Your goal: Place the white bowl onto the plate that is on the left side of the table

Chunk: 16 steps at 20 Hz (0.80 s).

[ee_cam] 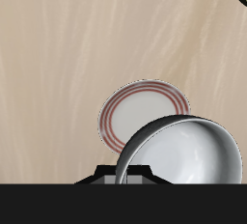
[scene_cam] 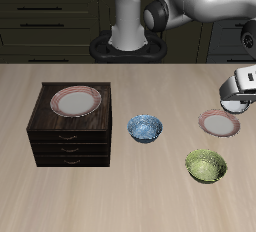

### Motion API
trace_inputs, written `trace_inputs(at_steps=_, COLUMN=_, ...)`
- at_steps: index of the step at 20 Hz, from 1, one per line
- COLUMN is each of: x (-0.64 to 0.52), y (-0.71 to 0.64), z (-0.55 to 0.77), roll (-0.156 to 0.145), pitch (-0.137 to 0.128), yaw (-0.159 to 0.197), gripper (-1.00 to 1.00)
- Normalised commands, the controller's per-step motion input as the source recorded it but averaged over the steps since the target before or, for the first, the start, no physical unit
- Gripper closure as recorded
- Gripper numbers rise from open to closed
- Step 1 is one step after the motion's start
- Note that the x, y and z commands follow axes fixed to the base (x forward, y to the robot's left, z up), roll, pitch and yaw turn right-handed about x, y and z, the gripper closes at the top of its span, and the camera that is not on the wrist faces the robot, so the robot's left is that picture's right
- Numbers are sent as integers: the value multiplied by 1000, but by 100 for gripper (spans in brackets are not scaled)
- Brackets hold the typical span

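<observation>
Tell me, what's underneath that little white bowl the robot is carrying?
Below the white bowl lies the red-rimmed plate on bare table. The bowl hides part of the plate's edge. The gripper holds the bowl, and its fingers are covered.

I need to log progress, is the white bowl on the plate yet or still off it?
Off it: the white bowl hangs in the pincer above the plate.

no readable text, labels or numbers

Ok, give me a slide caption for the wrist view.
White bowl held above the red-rimmed plate on the wooden table.
</observation>
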Motion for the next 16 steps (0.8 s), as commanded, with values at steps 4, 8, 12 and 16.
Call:
trace_inputs(at_steps=4, x=-96, y=69, z=-302, roll=19, pitch=55, yaw=-27, gripper=100)
trace_inputs(at_steps=8, x=150, y=15, z=-158, roll=4, pitch=26, yaw=24, gripper=100)
trace_inputs(at_steps=12, x=107, y=-44, z=-61, roll=-15, pitch=13, yaw=-6, gripper=100)
trace_inputs(at_steps=16, x=19, y=-93, z=-363, roll=-25, pitch=64, yaw=-18, gripper=100)
